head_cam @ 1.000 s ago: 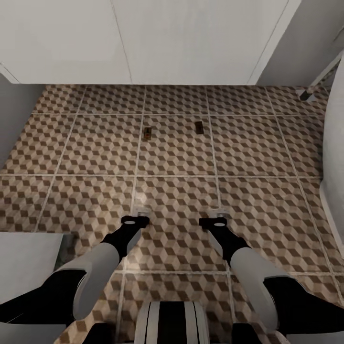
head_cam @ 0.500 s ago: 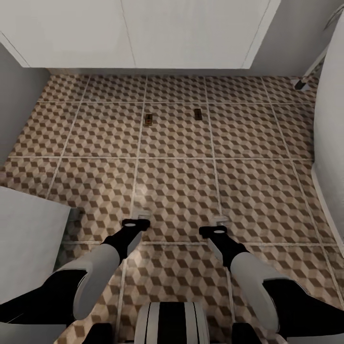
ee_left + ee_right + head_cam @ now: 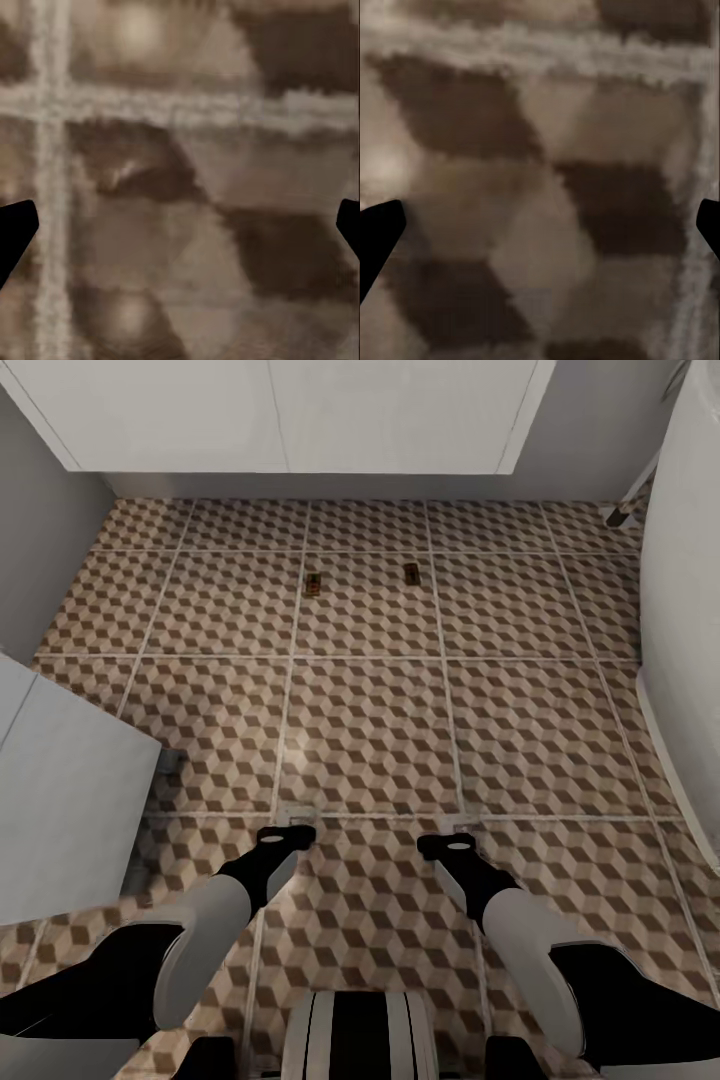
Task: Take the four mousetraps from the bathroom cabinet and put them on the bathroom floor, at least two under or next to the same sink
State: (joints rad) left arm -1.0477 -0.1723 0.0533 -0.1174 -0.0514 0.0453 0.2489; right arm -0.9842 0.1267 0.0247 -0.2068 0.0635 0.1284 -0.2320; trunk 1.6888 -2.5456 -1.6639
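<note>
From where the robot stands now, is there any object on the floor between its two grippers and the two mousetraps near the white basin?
Nothing visible stands in the way. Bare tiles of the bathroom floor lie between the left gripper, the right gripper and the two mousetraps. A white unit stands off to the left side, a white tub to the right.

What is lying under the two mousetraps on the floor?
Both mousetraps lie flat on the cube-patterned bathroom floor, apart from each other. The tile directly beneath each is covered.

Two mousetraps (image 3: 313, 585) (image 3: 410, 572) are laid side by side, apart, on the bathroom floor (image 3: 370, 740), just before the bathroom sink (image 3: 290, 415); both lie well ahead of the arms.
</note>
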